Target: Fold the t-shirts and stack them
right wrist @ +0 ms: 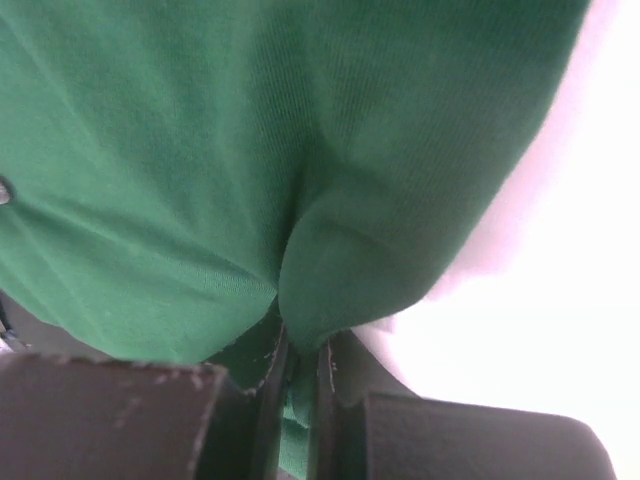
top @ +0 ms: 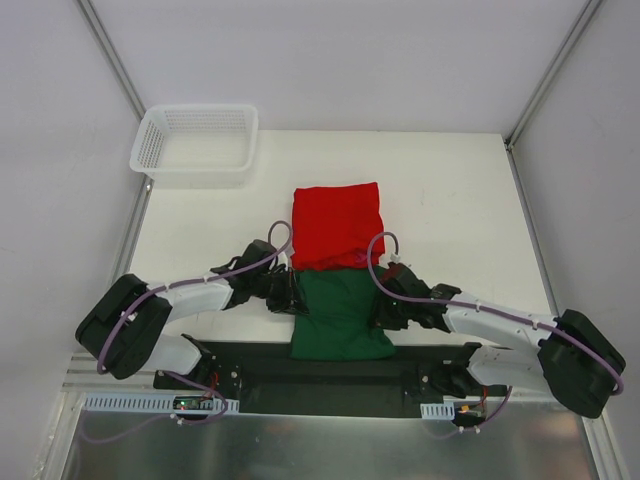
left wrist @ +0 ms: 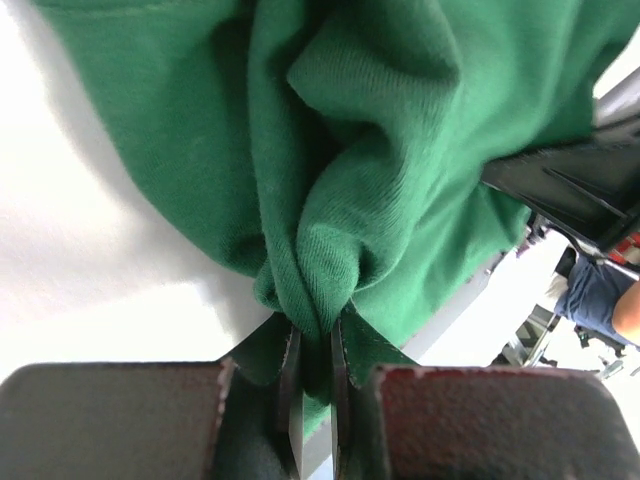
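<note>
Pinching folds of the green t-shirt (top: pixel 340 315) on either side, your left gripper (left wrist: pixel 315 340) and right gripper (right wrist: pixel 300 350) are both clamped tight on cloth. The shirt lies at the near edge of the table (top: pixel 450 200), meeting the folded red t-shirt (top: pixel 337 225). The basket (top: pixel 195 145) sits well apart.

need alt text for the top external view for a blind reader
The left gripper and right gripper are shut on opposite sides of a folded green t-shirt near the table's front edge. A folded red t-shirt lies directly beyond it; a white mesh basket sits at the far left corner.
</note>
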`<state>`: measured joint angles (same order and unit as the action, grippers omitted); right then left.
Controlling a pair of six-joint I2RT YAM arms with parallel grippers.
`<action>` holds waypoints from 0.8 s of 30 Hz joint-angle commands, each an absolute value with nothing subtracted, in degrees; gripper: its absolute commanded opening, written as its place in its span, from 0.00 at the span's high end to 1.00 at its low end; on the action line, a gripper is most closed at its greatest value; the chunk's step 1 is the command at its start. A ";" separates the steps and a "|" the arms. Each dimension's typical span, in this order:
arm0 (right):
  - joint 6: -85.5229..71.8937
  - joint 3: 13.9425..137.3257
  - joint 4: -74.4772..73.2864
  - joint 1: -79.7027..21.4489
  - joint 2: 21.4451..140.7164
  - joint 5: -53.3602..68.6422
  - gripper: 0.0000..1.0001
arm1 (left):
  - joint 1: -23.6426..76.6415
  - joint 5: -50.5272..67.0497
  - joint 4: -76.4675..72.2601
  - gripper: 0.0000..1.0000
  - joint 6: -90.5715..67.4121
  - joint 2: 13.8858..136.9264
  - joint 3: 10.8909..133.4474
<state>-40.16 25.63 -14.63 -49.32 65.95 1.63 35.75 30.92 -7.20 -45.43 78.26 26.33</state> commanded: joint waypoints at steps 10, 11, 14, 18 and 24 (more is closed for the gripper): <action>-37.18 32.07 -39.36 -53.61 59.15 -9.66 0.99 | 37.71 27.25 5.01 1.00 -44.30 63.64 28.48; -37.18 32.86 -39.98 -54.22 58.89 -10.19 0.99 | 37.79 27.07 5.53 1.00 -44.21 63.28 28.48; -37.00 35.15 -42.18 -55.19 57.66 -12.12 0.99 | 37.79 26.89 6.33 1.00 -44.38 62.23 28.65; -37.09 37.35 -44.12 -56.16 56.34 -13.80 0.99 | 38.06 26.72 7.47 1.00 -44.38 61.44 29.96; -37.53 39.29 -45.18 -57.57 55.72 -15.21 0.99 | 38.50 25.23 11.77 1.00 -43.16 60.12 34.01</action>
